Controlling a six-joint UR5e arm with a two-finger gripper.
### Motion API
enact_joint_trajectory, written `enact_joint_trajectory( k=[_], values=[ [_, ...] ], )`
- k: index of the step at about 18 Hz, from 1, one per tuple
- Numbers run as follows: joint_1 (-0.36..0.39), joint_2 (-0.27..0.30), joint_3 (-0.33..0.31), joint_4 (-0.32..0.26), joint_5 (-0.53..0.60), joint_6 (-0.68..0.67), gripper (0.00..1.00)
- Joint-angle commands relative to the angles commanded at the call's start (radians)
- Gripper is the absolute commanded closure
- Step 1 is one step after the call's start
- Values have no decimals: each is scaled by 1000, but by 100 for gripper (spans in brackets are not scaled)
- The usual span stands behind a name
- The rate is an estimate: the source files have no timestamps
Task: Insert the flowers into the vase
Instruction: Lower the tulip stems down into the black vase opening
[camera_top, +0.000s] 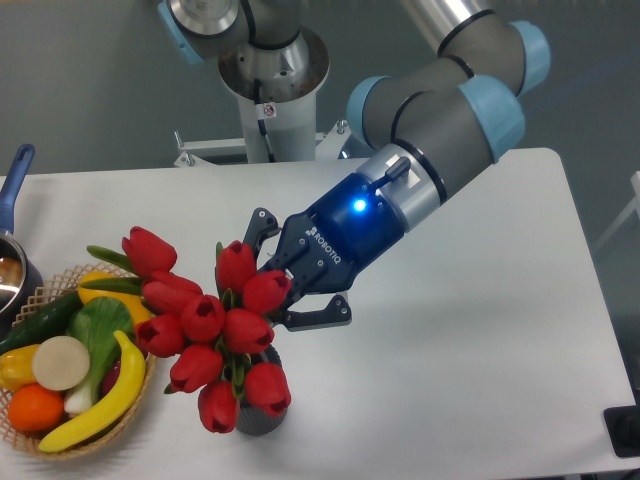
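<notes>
The flowers (205, 320), a bunch of red tulips with green leaves, hang over the front left of the table. My gripper (285, 285) is shut on their stems just right of the buds; the stems themselves are hidden behind the blooms. The vase (262, 418), dark grey, sits directly under the bunch. Only a sliver of its lower wall shows beneath the lowest tulips, and its mouth is covered by them. Whether the stems reach inside the vase cannot be seen.
A woven basket (150, 365) with a banana, an orange, a cucumber and other produce stands at the front left, touching the leftmost tulips in the image. A pot with a blue handle (15, 175) sits at the left edge. The arm's base (270, 90) is at the back.
</notes>
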Motion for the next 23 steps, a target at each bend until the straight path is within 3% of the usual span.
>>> enact_joint_trajectory(
  k=[8,13,23],
  values=[
    [-3,-15,-9,2,12,22,100],
    [-20,-67,-26,2,12,49,100],
    [-34,-98,-173,2,11,204,92]
  ],
)
